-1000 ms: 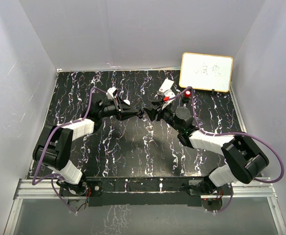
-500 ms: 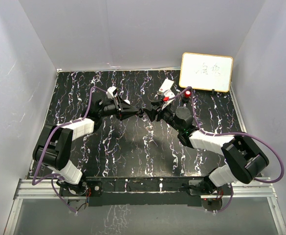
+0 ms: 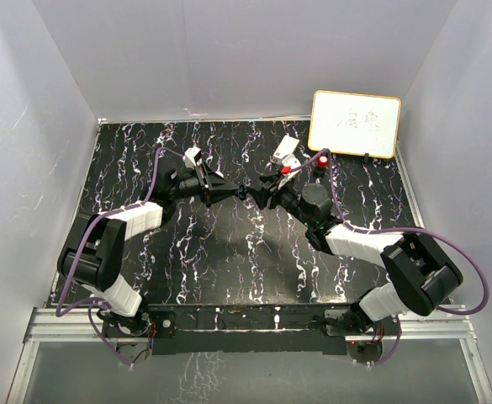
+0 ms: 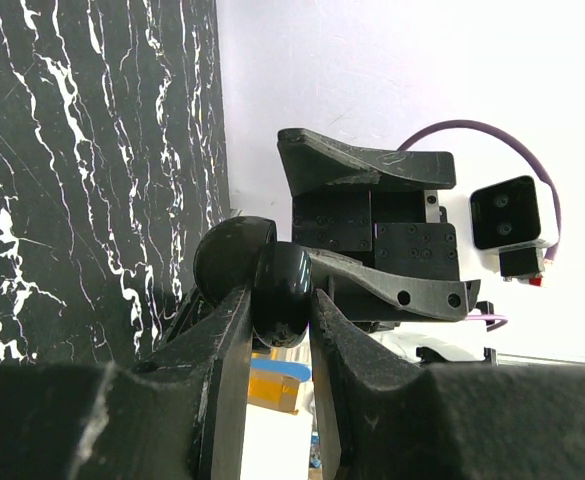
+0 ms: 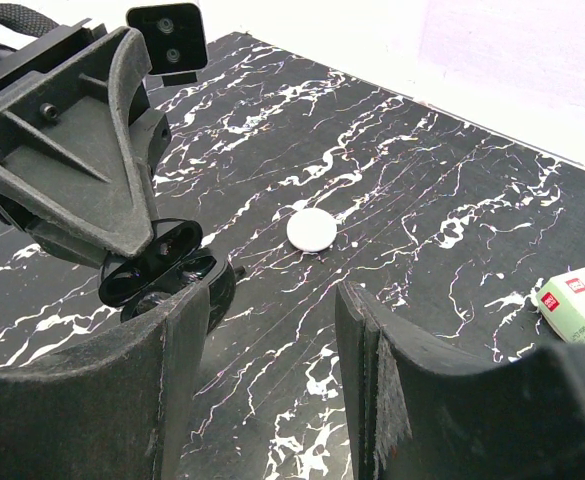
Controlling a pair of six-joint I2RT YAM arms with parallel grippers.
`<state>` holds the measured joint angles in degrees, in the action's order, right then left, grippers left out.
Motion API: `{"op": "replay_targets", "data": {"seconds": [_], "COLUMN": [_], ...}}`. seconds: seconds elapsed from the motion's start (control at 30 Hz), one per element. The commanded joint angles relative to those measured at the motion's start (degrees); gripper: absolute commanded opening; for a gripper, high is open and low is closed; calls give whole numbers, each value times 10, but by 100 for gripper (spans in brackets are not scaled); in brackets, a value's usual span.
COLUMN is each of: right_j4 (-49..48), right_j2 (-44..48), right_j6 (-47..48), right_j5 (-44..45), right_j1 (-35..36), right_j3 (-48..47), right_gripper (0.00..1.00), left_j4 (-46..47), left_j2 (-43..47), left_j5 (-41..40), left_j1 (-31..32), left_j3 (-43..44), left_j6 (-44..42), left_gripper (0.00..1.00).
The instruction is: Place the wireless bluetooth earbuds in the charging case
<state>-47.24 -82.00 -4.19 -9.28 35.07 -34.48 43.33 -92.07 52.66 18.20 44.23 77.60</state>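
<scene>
left wrist view: the left gripper [image 4: 278, 318] clamps a black charging case [image 4: 272, 275]. the right gripper [image 5: 277, 300] has its jaws apart beside it.

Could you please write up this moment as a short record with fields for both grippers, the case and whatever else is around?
left gripper: shut on the black charging case, held between the two arms
black charging case: lid open, wells towards the right wrist camera, contents too dark to tell
right gripper: open, nothing between its fingers, close beside the case
earbuds: none clearly visible
table: white round puck lying flat; green-and-white box further right
whiteboard: far right corner
</scene>
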Motion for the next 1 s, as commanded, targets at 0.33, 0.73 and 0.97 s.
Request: {"op": "replay_targets", "data": {"seconds": [0.33,0.73,0.97], "right_j4": [-21,-22,79], "right_j2": [27,29,26], "right_j6": [-3,-6,-34], "right_j5": [-13,6,88], "right_j1": [-2,-2,-3], "right_j3": [-8,-8,-50], "right_gripper": [51,52,54], "left_j4": [13,12,8], "left_j2": [-15,-17,15], "left_j5": [2,5,31], "left_j1": [3,2,-43], "left_j3": [23,26,-24], "left_j6": [6,4,-22], "left_gripper": [0,0,0]}}
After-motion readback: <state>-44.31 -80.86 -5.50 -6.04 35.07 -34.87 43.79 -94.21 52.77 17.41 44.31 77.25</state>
